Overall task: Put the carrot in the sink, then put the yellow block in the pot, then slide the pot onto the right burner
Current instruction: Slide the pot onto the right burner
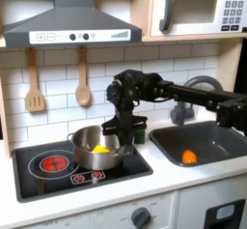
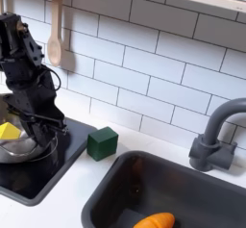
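Now the gripper (image 1: 121,136) clamps the pot (image 1: 89,146) rim.

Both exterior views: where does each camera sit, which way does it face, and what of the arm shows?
First exterior view: in front of the toy kitchen, facing the tiled wall; forearm reaching from its right, gripper at the pot.
Second exterior view: close, angled across the sink; the arm's wrist section over the pot on its left.
Shared: pot, yellow block, carrot, sink, green block.
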